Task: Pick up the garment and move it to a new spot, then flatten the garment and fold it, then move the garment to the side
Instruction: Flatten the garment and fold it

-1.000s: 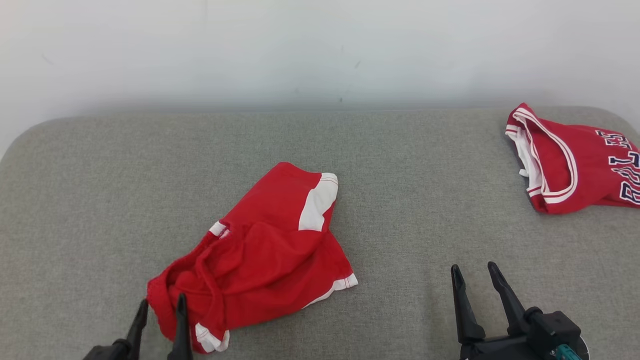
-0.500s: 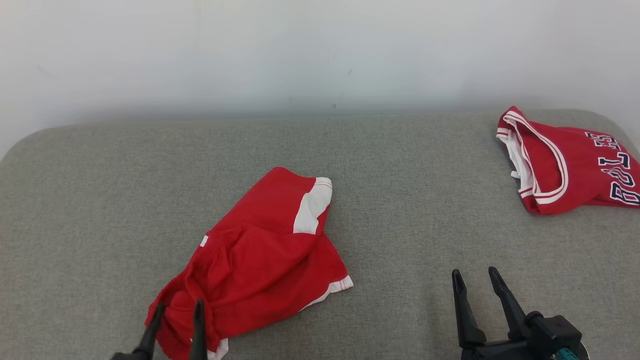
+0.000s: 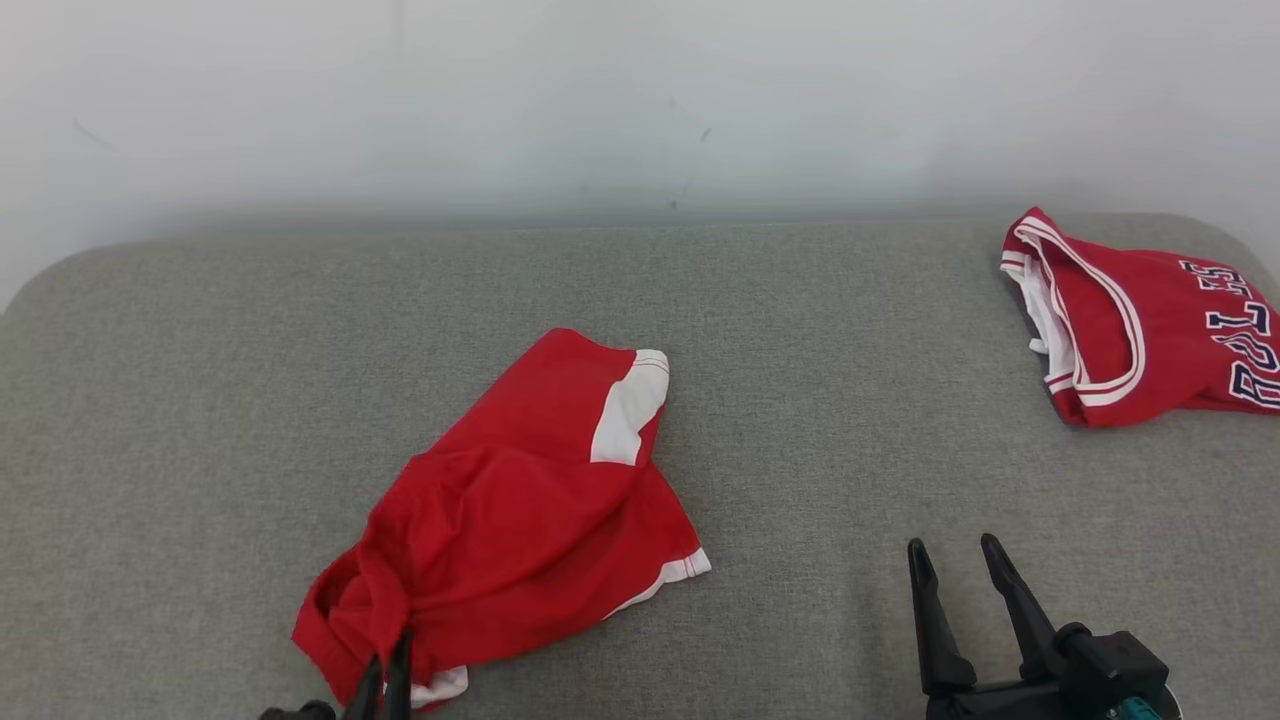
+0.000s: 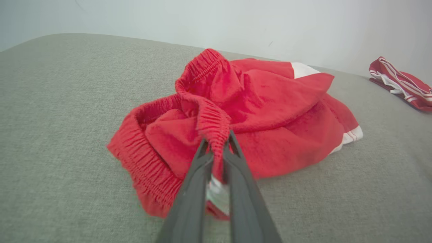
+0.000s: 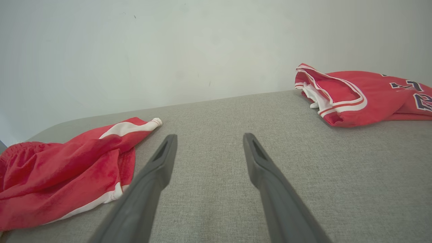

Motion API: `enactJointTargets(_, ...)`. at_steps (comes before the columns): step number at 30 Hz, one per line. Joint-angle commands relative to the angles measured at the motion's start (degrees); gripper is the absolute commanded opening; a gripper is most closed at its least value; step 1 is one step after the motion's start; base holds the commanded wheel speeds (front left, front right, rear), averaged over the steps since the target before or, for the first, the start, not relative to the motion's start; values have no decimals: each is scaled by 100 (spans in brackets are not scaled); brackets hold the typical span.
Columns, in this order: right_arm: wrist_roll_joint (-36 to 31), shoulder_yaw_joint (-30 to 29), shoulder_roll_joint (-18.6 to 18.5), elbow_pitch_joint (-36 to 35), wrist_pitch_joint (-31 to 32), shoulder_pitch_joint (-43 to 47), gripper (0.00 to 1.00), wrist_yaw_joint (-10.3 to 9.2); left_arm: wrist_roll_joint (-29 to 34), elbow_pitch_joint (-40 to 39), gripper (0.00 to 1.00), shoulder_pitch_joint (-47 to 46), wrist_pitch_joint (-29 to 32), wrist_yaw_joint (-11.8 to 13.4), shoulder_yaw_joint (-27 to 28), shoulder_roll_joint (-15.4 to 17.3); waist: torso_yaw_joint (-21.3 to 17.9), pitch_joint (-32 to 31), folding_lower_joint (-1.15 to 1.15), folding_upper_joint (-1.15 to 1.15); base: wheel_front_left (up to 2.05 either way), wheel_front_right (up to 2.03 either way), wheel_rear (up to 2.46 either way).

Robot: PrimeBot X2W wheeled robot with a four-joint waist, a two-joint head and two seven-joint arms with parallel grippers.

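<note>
At the lower left of the head view, the left gripper [image 3: 388, 655] reaches up from the bottom edge, with little more than its two dark fingers showing. The fingers are drawn nearly together, pinching a fold of the elastic waistband of a pair of red shorts [image 3: 530, 510]. In the left wrist view the gripper [image 4: 217, 140] has the gathered waistband bunched between its tips, and a bit of white fabric shows lower down between the fingers.

The shorts [image 4: 270, 111] lie crumpled on a grey upholstered surface [image 3: 200, 400], left of centre. A white side panel points toward the pale wall [image 3: 600, 100], and a white-trimmed leg hem lies on their right.

At the lower right, the right gripper [image 3: 952, 548] sits low over the surface with fingers pointing away from the robot. Its fingers are spread wide apart, holding and touching nothing [image 5: 209, 136].

At the far right, well apart from the shorts, lies a red jersey [image 3: 1150, 320] with white-striped trim and dark lettering.
</note>
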Motion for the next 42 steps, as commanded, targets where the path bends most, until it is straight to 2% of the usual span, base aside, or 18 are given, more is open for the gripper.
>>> enactJointTargets(1, 11, -39, 4, -14, -3, 53, 100, -17, -67, -62, 0, -46, -15, -19, -12, 15, 40, -3, 0, 0, 0, 0, 0)
enactJointTargets(6, -7, -65, 4, -3, -3, 62, 100, -17, -163, -442, 0, 35, -15, -13, 157, -10, 142, -20, 0, 0, 0, 0, 0)
enactJointTargets(11, 35, -16, 4, 31, -3, 58, 100, -17, -289, -758, 0, 404, -15, 127, 378, -41, 231, -33, 0, 0, 0, 0, 0)
enactJointTargets(17, 39, 29, 4, 115, -3, 54, 100, -17, -371, -625, 0, 692, -15, 235, 463, -67, 306, -49, 0, 0, 0, 0, 0)
enactJointTargets(18, 34, 41, 5, 131, -3, 53, 100, -17, -364, -601, 5, 688, -15, 228, 461, -71, 315, -52, 0, 0, 0, 0, 0)
enactJointTargets(19, 34, 41, 5, 131, -3, 53, 100, -17, -364, -601, 5, 688, -15, 228, 461, -71, 315, -52, 0, 0, 0, 0, 0)
enactJointTargets(20, 30, 46, 4, 143, -3, 47, 100, -17, -351, -578, 44, 671, -15, 228, 468, -71, 324, -57, 0, 0, 0, 0, 0)
enactJointTargets(21, 25, 51, 4, 156, -3, 37, 100, -17, -339, -550, 100, 656, -15, 228, 475, -73, 329, -61, 0, 0, 0, 0, 0)
enactJointTargets(35, -178, 239, 4, 229, -3, -111, 100, -17, 195, -1330, 100, 532, -15, 342, 971, -116, 453, -195, 0, 0, 0, 0, 0)
enactJointTargets(38, -191, 305, 3, 264, -3, -110, 100, -17, 448, -1377, 100, 610, -15, 289, 864, -122, 479, -237, 0, 0, 0, 0, 0)
enactJointTargets(42, -227, 434, 4, 348, -2, -107, 100, -17, 483, -1346, 100, 715, -15, 283, 759, -116, 515, -279, 0, 0, 0, 0, 0)
